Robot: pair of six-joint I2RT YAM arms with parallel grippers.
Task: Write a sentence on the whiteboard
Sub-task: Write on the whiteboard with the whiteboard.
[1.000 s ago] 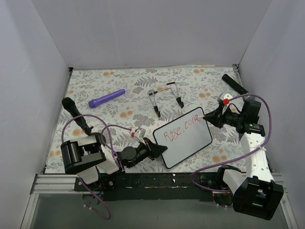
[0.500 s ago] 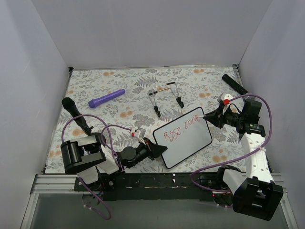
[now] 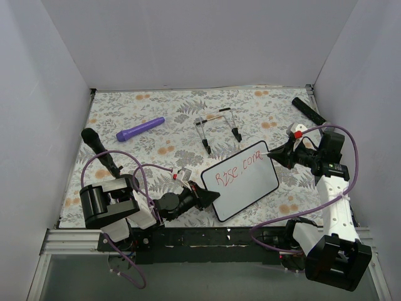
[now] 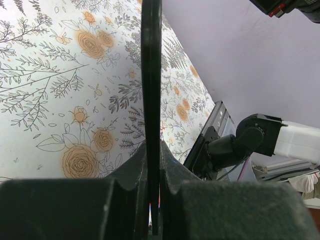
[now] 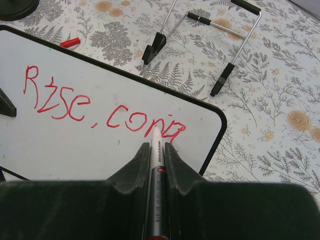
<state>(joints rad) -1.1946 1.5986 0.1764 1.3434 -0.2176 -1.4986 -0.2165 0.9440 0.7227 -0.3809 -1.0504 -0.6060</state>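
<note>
The whiteboard (image 3: 240, 180) is sitting at the front of the bench (image 3: 156, 119), its red letters (image 5: 100, 112) reading "Rise. conq". The pen (image 5: 156, 167) tip is half hiding the last letter. The left hand (image 3: 213, 195) is pinching the board's edge, and the right hand (image 3: 274, 153) is squeezing the pen.

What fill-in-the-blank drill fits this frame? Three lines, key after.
1. The sentence on the whiteboard is written in ____ ink.
2. The left gripper is shut on the edge of the ____.
3. The right gripper is shut on a marker whose tip sits at the ____ of the two words written.

Missing words: red; whiteboard; second
</note>
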